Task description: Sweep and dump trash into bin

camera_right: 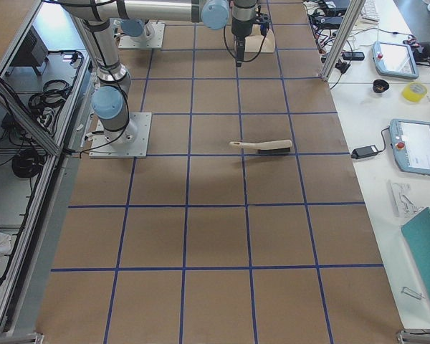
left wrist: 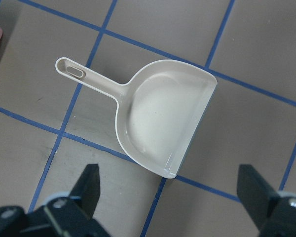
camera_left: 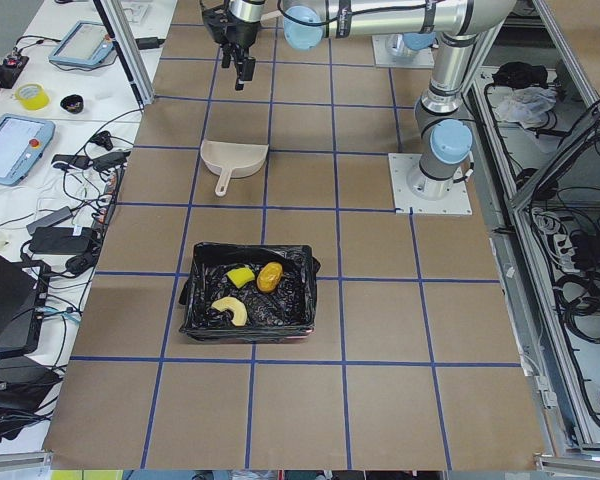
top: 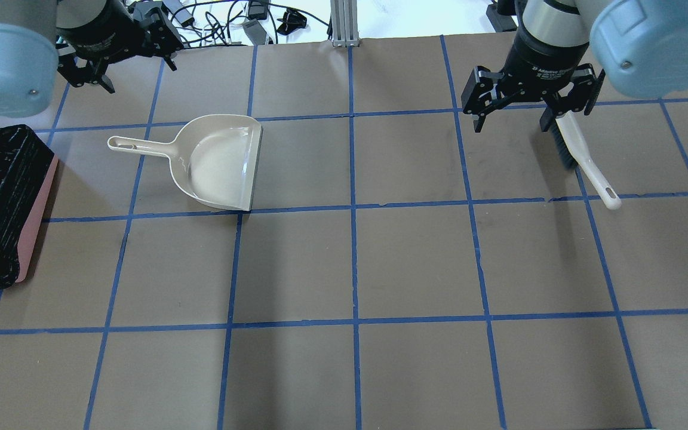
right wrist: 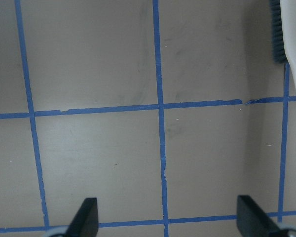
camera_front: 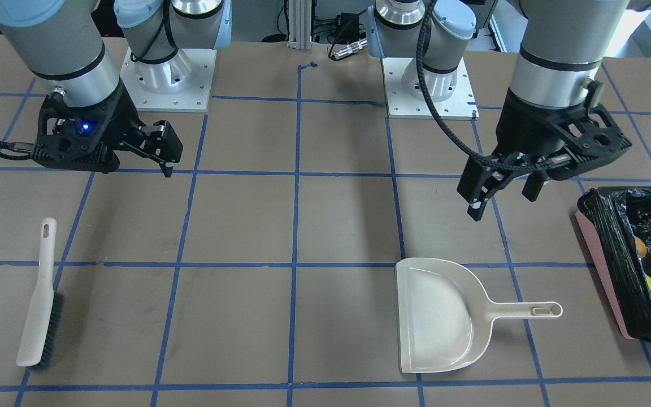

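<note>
The bin [camera_front: 599, 249], pink and lined with a black bag, stands at the table's left end; it also shows in the overhead view [top: 36, 197] and the left side view [camera_left: 195, 300]. The trash lies inside it: the cream crescent slice [camera_left: 229, 311], the yellow-green sponge block [camera_left: 240, 276] and the brown potato lump [camera_left: 269, 276]. My left gripper [camera_front: 503, 203] is open and empty, raised above the table beside the bin; the left wrist view [left wrist: 172, 197] looks down on the dustpan. My right gripper [top: 511, 119] is open and empty, raised next to the brush.
The beige dustpan [top: 218, 161] lies empty on the table, its handle towards the bin. The beige hand brush [top: 583, 152] with dark bristles lies on the table on the right side. Blue tape lines grid the brown table. Monitors and cables sit beyond the far edge.
</note>
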Available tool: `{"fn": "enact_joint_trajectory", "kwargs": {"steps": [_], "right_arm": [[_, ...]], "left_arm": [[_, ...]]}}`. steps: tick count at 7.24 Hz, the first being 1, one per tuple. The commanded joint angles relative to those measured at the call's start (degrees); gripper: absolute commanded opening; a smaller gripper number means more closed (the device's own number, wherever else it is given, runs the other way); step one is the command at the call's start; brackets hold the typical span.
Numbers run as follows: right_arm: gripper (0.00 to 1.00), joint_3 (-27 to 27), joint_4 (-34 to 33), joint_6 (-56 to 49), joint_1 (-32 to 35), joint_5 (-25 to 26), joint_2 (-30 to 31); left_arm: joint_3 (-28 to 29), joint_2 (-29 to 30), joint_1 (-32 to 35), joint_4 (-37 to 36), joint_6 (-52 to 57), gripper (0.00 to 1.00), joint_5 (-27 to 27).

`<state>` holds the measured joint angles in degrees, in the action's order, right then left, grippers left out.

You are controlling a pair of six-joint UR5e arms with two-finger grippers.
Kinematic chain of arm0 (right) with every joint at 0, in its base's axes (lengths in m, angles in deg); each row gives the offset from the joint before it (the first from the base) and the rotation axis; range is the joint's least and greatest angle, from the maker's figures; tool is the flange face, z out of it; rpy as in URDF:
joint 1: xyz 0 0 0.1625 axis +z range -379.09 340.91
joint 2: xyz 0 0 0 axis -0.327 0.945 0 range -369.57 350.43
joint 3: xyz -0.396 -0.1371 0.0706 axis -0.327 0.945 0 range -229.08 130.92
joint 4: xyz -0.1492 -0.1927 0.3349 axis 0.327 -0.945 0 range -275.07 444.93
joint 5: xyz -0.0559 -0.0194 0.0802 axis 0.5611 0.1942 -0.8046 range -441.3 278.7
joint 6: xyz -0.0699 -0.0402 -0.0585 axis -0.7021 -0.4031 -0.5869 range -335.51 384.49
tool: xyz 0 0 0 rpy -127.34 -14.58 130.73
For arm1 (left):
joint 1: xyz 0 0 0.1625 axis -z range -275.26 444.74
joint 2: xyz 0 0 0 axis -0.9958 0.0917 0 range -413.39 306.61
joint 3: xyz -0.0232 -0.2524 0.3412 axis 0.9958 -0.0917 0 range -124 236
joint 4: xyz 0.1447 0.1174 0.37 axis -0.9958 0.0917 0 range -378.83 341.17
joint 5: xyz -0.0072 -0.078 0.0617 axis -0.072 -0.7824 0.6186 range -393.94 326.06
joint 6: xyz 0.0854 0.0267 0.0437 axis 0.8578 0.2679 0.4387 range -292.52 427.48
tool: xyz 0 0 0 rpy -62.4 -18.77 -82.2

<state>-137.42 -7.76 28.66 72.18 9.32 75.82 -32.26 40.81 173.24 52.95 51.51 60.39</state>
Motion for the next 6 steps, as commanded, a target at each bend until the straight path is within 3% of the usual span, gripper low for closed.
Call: {"fn": "enact_joint_trajectory", "kwargs": {"steps": [1, 4, 6], "right_arm": [[1.0, 0.01, -0.03, -0.04, 0.04, 0.18, -0.22], [1.0, 0.19, -0.47, -0.83, -0.04, 0.09, -0.31], [1.0, 0.19, -0.74, -0.83, -0.31, -0.52, -0.31]], "left_arm": [[-0.69, -3.05, 1.06, 7.63, 8.99, 1.0, -2.84], [-0.77, -6.65, 2.55, 20.11, 18.04, 1.0, -2.49], [-0.69, -7.18, 3.78, 19.98, 18.6, 1.0, -2.57]]}}
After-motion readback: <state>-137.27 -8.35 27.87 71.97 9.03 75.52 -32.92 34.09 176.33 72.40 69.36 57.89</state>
